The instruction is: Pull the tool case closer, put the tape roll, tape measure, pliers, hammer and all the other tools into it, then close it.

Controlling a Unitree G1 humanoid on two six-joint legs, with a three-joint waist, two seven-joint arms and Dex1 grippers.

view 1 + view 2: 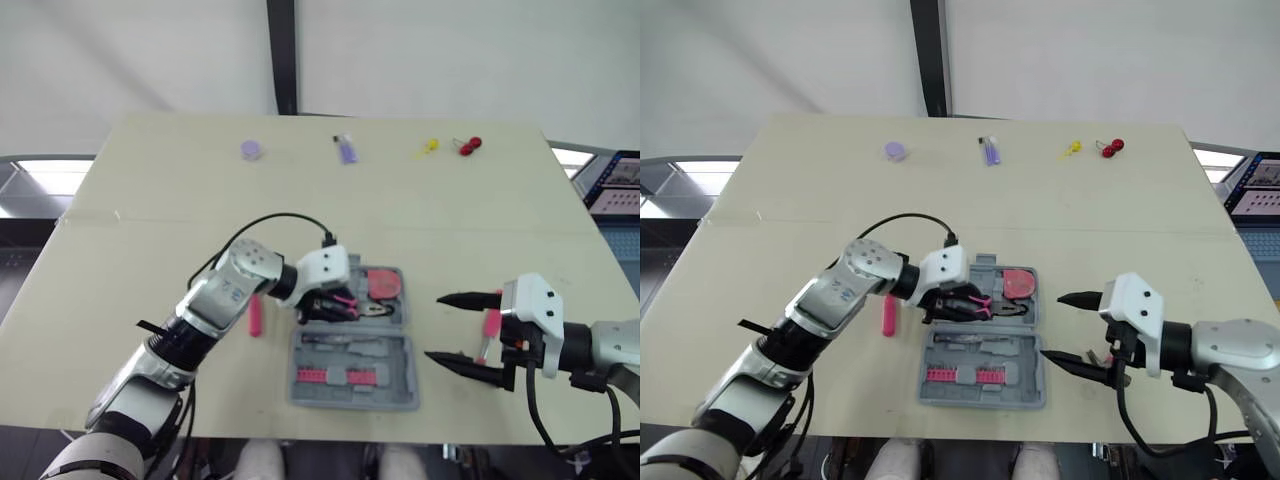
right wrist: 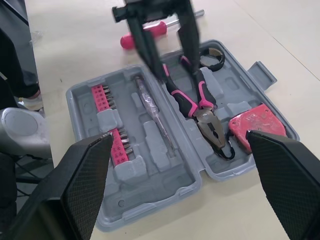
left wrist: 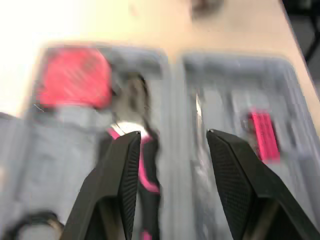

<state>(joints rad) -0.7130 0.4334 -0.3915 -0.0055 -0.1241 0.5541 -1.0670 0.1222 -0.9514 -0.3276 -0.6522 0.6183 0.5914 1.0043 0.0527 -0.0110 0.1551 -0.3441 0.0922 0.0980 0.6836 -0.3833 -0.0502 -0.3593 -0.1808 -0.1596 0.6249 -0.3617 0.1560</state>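
- Nearest lies one grey tool case (image 1: 355,402), open flat in two halves on the table (image 1: 150,220), between the two arms.
- Its near half holds one row of pink bits (image 2: 114,125) and one slim metal tool (image 2: 155,112).
- Its far half holds three things: one pair of pliers (image 2: 192,102) with pink and black handles, one red tape measure (image 2: 252,125) and one black tape roll (image 2: 212,56).
- One left claw (image 3: 172,134) hangs over the far half, fingers apart, just above the pliers' handles and clamped on nothing.
- One right claw (image 1: 434,327) sits to the right of the case, fingers spread wide and empty.
- One red-handled thing (image 1: 491,325) lies under the right claw; I cannot tell what it is.
- One pink screwdriver (image 1: 255,315) lies on the table just left of the case.
- Four small things sit along the far edge, well apart from the case: a purple disc (image 1: 251,150), a purple piece (image 1: 345,150), a yellow piece (image 1: 428,148) and a red piece (image 1: 468,145).
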